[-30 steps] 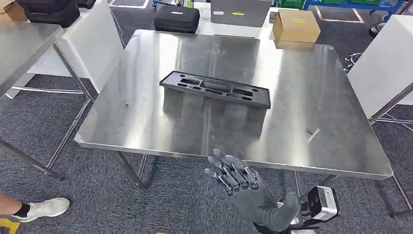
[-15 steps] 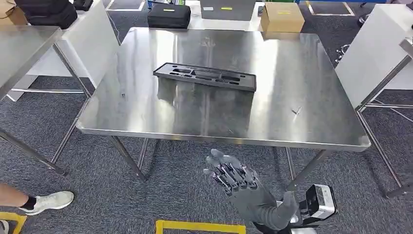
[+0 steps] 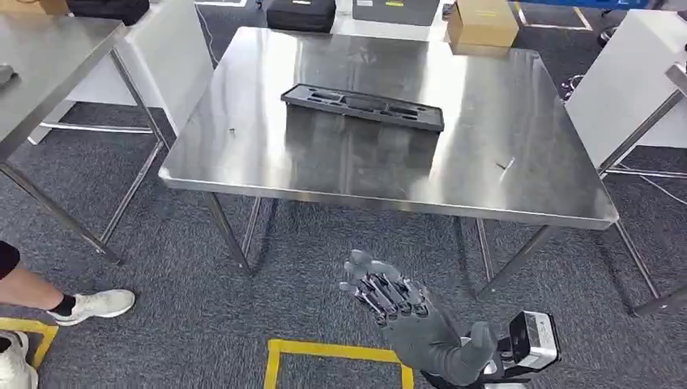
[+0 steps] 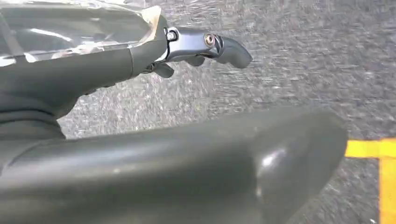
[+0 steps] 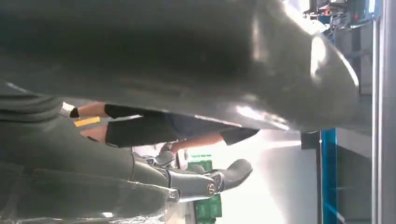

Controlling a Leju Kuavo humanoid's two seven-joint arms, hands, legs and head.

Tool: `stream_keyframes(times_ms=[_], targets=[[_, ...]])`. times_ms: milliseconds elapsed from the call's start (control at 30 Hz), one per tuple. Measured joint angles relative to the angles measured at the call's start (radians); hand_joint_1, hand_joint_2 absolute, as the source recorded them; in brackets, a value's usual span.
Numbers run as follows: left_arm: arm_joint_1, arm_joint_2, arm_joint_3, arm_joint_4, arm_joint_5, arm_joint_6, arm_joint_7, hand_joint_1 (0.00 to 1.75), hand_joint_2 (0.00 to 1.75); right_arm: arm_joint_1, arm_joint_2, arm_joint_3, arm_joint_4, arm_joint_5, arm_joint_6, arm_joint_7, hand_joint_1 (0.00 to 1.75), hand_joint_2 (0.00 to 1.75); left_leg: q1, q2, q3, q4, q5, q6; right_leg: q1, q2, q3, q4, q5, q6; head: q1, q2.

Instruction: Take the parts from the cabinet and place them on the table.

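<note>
On the stainless-steel table (image 3: 518, 174), toward its far half, lies a flat black moulded tray with recessed pockets (image 3: 362, 106), long side across the robot's view and well back from the near edge. By my judgement this is the part already set down, or the holder meant to receive parts; its pockets cannot be read well enough to say whether they hold anything. No cabinet can be made out from where the robot stands.

The right hand (image 3: 405, 312) hangs in front of the robot over grey carpet (image 3: 243, 324), short of the table's near edge and below its surface, fingers spread and extended, grasping nothing. That released, lowered posture fits an arm carried idle between trips, not one reaching. The left hand (image 4: 140, 140) points down at the carpet; its thumb and one dark fingertip (image 4: 233, 49) show with nothing visibly between them, yet whether it is spread or curled I cannot tell.

Around the work area: a yellow floor marking (image 3: 332, 356) just before the robot, a second steel table (image 3: 49, 57) to its left, white panels at both sides, and a cardboard box (image 3: 482, 23) and black cases (image 3: 301, 13) beyond the far edge. A person's leg and white shoe (image 3: 93, 305) stand at the left, near any turning path, and call for care. The table legs (image 3: 235, 235) stand to either side of the lowered hand.
</note>
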Motion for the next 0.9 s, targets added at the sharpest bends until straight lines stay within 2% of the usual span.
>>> stream_keyframes(times_ms=[33,67,100,133,167,200,233,267,300,333,367,400,433,467,500,533,567,600,633,667,700,733,767,867,900], targets=[[0.0,0.0,0.0,0.0,0.0,0.0,0.0,0.0,0.0,0.0,-0.001,0.0,0.0,0.001,-0.001,0.0,0.0,0.0,-0.003,0.002,-0.014,0.001,0.015,0.001,0.001,0.0,-0.017,0.085,-0.041,0.001,0.0,0.0],[0.001,-0.002,0.0,0.0,0.0,0.0,0.0,0.0,0.0,0.001,-0.002,0.0,0.0,0.004,-0.002,0.0,0.0,0.0,-0.006,0.004,-0.032,0.002,0.028,0.001,0.001,0.0,-0.019,0.137,-0.048,0.007,-0.001,0.0],[0.001,-0.002,0.0,0.0,0.0,0.0,0.0,0.0,0.0,0.001,-0.003,0.001,0.0,0.006,-0.003,0.0,0.0,0.0,-0.008,0.005,-0.049,0.003,0.041,0.001,0.002,0.001,-0.004,0.151,-0.03,0.017,0.0,0.0],[0.001,-0.002,0.0,0.0,0.0,0.0,0.0,0.0,0.0,0.001,-0.003,0.001,0.0,0.008,-0.003,0.0,0.0,0.0,-0.01,0.005,-0.064,0.004,0.053,0.0,0.003,0.001,0.03,0.126,0.002,0.028,0.0,0.0],[0.001,-0.002,0.0,0.0,0.001,0.0,0.0,0.0,0.0,0.001,-0.003,0.002,0.0,0.011,-0.003,0.0,0.0,0.0,-0.012,0.005,-0.078,0.004,0.065,-0.002,0.005,0.001,0.086,0.06,0.036,0.034,0.0,0.0],[0.001,-0.002,0.0,0.0,0.002,0.0,0.0,0.0,0.0,0.001,-0.003,0.002,0.0,0.015,-0.003,0.0,0.0,0.0,-0.013,0.004,-0.088,0.004,0.077,-0.005,0.009,0.001,0.163,-0.043,0.05,0.027,0.0,0.0],[0.001,-0.003,0.0,0.0,0.003,0.0,0.0,0.0,0.0,-0.001,-0.003,0.002,-0.001,0.019,-0.003,0.0,0.0,0.0,-0.012,0.004,-0.093,0.005,0.087,-0.009,0.015,0.0,0.235,-0.154,0.018,0.007,-0.001,0.0],[0.001,-0.004,0.0,0.0,0.004,0.0,0.0,0.0,0.0,-0.002,-0.003,0.002,-0.002,0.021,-0.003,-0.001,0.0,0.0,-0.017,0.003,-0.096,0.005,0.095,-0.015,0.024,0.001,0.288,-0.236,-0.01,-0.004,-0.001,0.0],[0.001,-0.003,0.0,0.0,0.006,0.001,0.0,0.0,0.0,-0.001,-0.003,0.002,-0.003,0.021,-0.003,-0.002,0.0,0.0,-0.015,0.005,-0.092,-0.002,0.108,-0.021,0.025,0.003,0.271,-0.227,-0.008,-0.004,-0.002,0.0],[0.001,-0.003,0.0,0.0,0.006,0.001,0.0,0.0,0.0,-0.002,-0.003,0.002,-0.003,0.021,-0.003,-0.002,0.0,0.0,-0.013,0.005,-0.093,-0.004,0.118,-0.026,0.029,0.003,0.267,-0.227,-0.003,-0.006,0.003,0.0],[0.004,-0.004,0.0,0.0,0.006,0.001,0.0,0.0,0.0,0.0,-0.004,0.002,-0.003,0.022,-0.003,-0.002,0.0,0.0,-0.013,0.004,-0.094,-0.009,0.129,-0.032,0.029,0.003,0.26,-0.226,0.007,-0.014,0.002,0.0],[0.006,-0.002,0.001,0.0,0.008,0.003,0.0,0.0,0.0,0.0,-0.004,0.002,-0.002,0.022,-0.003,-0.002,0.0,0.0,-0.009,0.003,-0.106,-0.006,0.128,-0.037,0.003,0.002,0.25,-0.231,0.023,-0.024,0.005,0.0],[0.006,-0.002,0.001,0.0,0.008,0.003,0.0,0.0,0.0,-0.001,-0.003,0.003,-0.003,0.023,-0.003,-0.002,0.0,0.0,-0.009,-0.002,-0.115,0.013,0.077,-0.044,0.01,-0.001,0.237,-0.23,0.035,-0.03,0.0,0.0],[0.008,-0.003,0.001,0.0,0.008,0.003,0.0,0.0,0.0,-0.001,-0.003,0.003,-0.003,0.023,-0.003,-0.002,0.0,0.0,-0.007,-0.004,-0.128,0.066,0.003,-0.049,0.009,-0.003,0.225,-0.229,0.047,-0.043,-0.004,0.0],[0.008,-0.003,0.001,0.0,0.008,0.003,0.0,0.0,0.0,0.0,-0.003,0.004,-0.003,0.023,-0.003,-0.002,0.0,0.0,-0.005,-0.005,-0.142,0.136,-0.059,-0.055,0.009,-0.003,0.212,-0.229,0.057,-0.044,-0.005,0.0],[0.008,-0.003,0.001,0.0,0.008,0.003,0.0,0.0,0.0,0.0,-0.003,0.004,-0.003,0.023,-0.003,-0.002,0.0,0.0,-0.003,-0.006,-0.158,0.216,-0.103,-0.061,0.01,-0.005,0.205,-0.226,0.069,-0.045,-0.004,0.0],[0.008,-0.003,0.001,0.0,0.008,0.003,0.0,0.0,0.0,0.0,-0.003,0.004,-0.002,0.023,-0.003,-0.002,0.0,0.0,-0.001,-0.006,-0.166,0.284,-0.115,-0.065,0.011,-0.006,0.187,-0.221,0.079,-0.042,-0.005,0.0],[0.008,-0.003,0.001,0.0,0.009,0.003,0.0,0.0,0.0,0.0,-0.003,0.004,-0.002,0.024,-0.003,-0.002,0.0,0.0,0.001,-0.006,-0.16,0.307,-0.096,-0.068,0.011,-0.006,0.173,-0.216,0.087,-0.038,-0.005,0.0],[0.008,-0.003,0.001,0.0,0.009,0.003,0.0,0.0,0.0,0.001,-0.003,0.004,-0.002,0.024,-0.003,-0.001,0.0,0.0,0.004,-0.006,-0.134,0.293,-0.06,-0.07,0.008,-0.006,0.157,-0.209,0.094,-0.034,-0.005,0.0],[0.008,-0.003,0.001,0.0,0.009,0.003,0.0,0.0,0.0,0.001,-0.002,0.005,-0.002,0.026,-0.003,-0.001,0.0,0.0,0.008,-0.006,-0.087,0.238,-0.025,-0.071,0.007,-0.006,0.141,-0.2,0.098,-0.027,-0.005,0.0],[0.008,-0.002,0.001,0.0,0.009,0.003,0.0,0.0,0.0,0.001,-0.002,0.005,-0.002,0.027,-0.003,0.0,0.0,0.0,0.011,-0.006,-0.024,0.154,-0.008,-0.072,0.004,-0.006,0.129,-0.19,0.101,-0.022,-0.005,0.0],[0.007,-0.002,0.001,0.0,0.008,0.003,0.0,0.0,0.0,0.001,-0.001,0.005,-0.003,0.033,-0.004,0.001,0.0,0.0,0.014,-0.009,0.032,0.067,-0.032,-0.072,0.004,-0.007,0.119,-0.179,0.103,-0.018,-0.006,0.0],[0.007,-0.002,0.001,0.0,0.008,0.003,-0.001,0.0,0.0,-0.001,-0.001,0.004,-0.003,0.044,-0.012,0.003,0.0,0.0,0.006,-0.012,0.059,0.023,-0.046,-0.067,0.012,-0.008,0.107,-0.17,0.107,-0.012,-0.005,0.0],[0.007,-0.003,0.0,0.0,0.007,0.003,-0.002,0.0,0.0,0.001,0.001,0.006,-0.003,0.084,-0.041,0.013,0.0,0.0,-0.002,-0.013,0.047,0.02,-0.045,-0.059,0.007,-0.008,0.097,-0.172,0.128,0.019,-0.004,0.0],[0.007,-0.003,0.0,0.001,0.005,0.002,-0.002,0.0,0.0,0.002,0.001,0.006,-0.002,0.105,-0.053,0.019,0.0,0.0,0.004,-0.011,0.04,0.006,-0.035,-0.043,0.014,-0.008,0.086,-0.168,0.127,0.026,-0.003,0.0]])
